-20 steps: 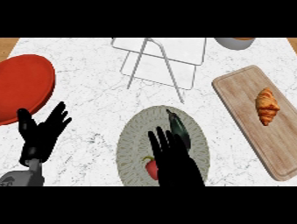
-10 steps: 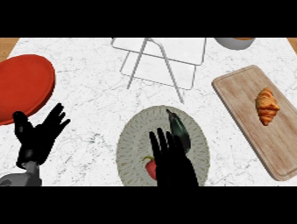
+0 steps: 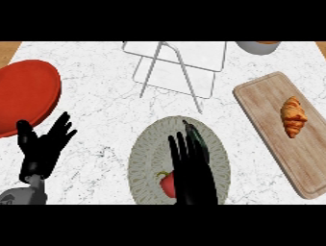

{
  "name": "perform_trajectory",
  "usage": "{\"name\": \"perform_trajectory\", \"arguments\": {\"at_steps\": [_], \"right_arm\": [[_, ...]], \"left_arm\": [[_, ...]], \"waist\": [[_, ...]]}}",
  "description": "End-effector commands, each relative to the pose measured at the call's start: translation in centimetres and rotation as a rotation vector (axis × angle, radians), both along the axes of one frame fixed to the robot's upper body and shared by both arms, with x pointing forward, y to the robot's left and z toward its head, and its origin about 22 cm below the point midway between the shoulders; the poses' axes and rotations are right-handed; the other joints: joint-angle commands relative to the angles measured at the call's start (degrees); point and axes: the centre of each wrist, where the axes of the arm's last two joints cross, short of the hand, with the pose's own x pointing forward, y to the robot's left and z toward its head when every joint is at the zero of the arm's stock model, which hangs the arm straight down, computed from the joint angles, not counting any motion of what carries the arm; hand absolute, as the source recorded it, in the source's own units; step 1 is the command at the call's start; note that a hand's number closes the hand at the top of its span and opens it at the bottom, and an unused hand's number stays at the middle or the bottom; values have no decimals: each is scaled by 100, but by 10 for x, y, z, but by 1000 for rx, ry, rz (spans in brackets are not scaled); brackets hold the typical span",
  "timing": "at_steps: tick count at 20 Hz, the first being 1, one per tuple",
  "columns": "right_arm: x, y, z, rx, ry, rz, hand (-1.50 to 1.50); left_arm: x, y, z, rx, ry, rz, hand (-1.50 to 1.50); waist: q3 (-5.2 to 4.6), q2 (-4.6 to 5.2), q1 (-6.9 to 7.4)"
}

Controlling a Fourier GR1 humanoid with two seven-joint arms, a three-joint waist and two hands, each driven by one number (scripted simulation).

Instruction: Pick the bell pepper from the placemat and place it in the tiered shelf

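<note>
A red bell pepper (image 3: 167,184) lies on the round grey-green placemat (image 3: 145,158) near the counter's front edge. Only its left part shows. My right hand (image 3: 191,173) hovers over the placemat with straight fingers pointing away from me, covering most of the pepper. The tiered shelf (image 3: 177,66), a white wire-framed rack, stands at the back centre. My left hand (image 3: 43,148) rests open at the lower left, fingers up, beside the red plate.
A red plate (image 3: 16,102) lies at the left. A wooden cutting board (image 3: 314,158) with a croissant (image 3: 294,116) sits at the right. A grey bowl (image 3: 258,46) shows at the back right edge.
My right hand has edged slightly forward over the placemat. The left hand has barely shifted.
</note>
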Motion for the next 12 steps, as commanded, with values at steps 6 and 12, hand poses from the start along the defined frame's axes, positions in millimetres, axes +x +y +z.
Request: {"name": "perform_trajectory", "arguments": {"at_steps": [6, 12], "right_arm": [[21, -5, -32, 49, -44, 26, -150], [20, 0, -49, 47, -15, 68, -150]], "left_arm": [[-3, 7, -1, -10, 32, -10, 0], [-7, 2, -3, -8, 15, -6, 0]], "waist": [[-24, 20, 3], [-24, 18, 6]]}}
